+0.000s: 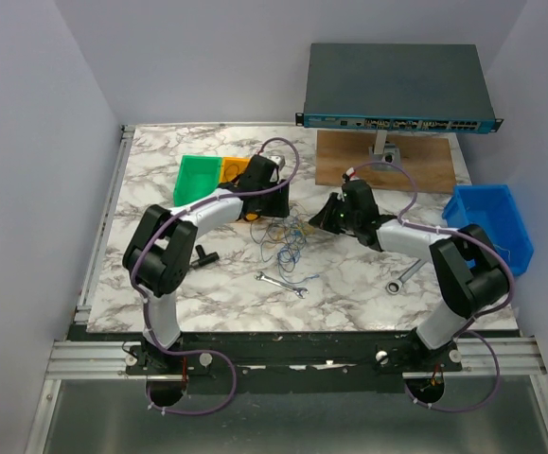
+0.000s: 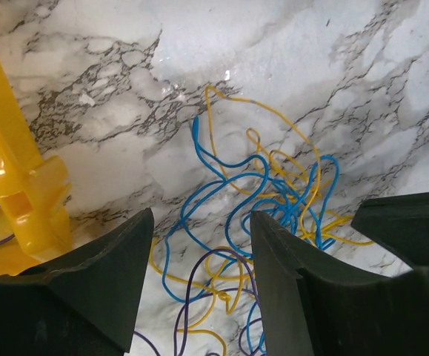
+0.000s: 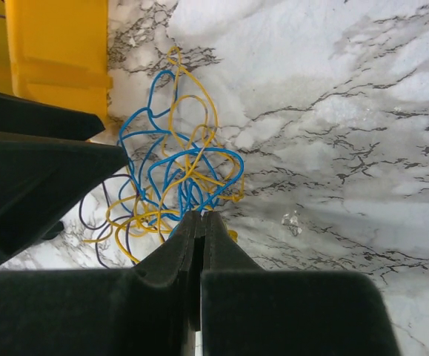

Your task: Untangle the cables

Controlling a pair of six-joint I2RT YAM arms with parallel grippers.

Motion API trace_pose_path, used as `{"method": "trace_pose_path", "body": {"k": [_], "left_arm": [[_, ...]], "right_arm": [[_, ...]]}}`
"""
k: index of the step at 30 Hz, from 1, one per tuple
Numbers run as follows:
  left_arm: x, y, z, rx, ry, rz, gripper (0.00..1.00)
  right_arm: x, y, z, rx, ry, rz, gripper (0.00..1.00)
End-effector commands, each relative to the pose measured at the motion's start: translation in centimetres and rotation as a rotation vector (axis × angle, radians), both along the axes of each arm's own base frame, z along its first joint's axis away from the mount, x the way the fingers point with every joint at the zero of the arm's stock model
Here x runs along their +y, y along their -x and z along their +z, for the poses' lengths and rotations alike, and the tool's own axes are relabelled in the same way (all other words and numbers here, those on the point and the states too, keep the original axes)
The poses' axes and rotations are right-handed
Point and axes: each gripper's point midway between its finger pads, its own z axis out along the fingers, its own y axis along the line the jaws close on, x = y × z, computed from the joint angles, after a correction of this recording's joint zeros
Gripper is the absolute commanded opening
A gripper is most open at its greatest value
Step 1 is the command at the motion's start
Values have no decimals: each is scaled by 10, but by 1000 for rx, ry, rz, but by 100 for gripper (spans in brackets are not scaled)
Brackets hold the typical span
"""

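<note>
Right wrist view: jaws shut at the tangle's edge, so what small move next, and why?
Probably ease the right gripper slowly back from the cables. Its jaws are shut at the tangle's edge, perhaps on a strand, while the open left gripper hovers over them. A gentle pull would show whether anything is caught.

The marble-patterned table (image 1: 368, 284) carries a green bin (image 1: 196, 178) touching a yellow bin (image 1: 235, 168) at rear left, a blue bin (image 1: 491, 222) at the right edge, a network switch (image 1: 397, 87) above a wooden board (image 1: 387, 165), and two silver wrenches (image 1: 281, 285) (image 1: 403, 277) well apart.
</note>
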Motion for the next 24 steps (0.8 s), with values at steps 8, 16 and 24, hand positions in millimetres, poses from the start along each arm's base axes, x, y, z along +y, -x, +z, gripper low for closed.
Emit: {"method": "trace_pose_path", "body": {"k": [8,16,24], "left_arm": [[-4,7,-8,-47,-186,-31,48],[-12,16,-13,-13,-197,-75,32],[2,30,1,-42,-196,-50,0]], "right_arm": [[-2,1,27,-55,-20,-19,1],[-15,10,40,-71,8,-55,1],[-29,23,49,-79,18,-88,1]]}}
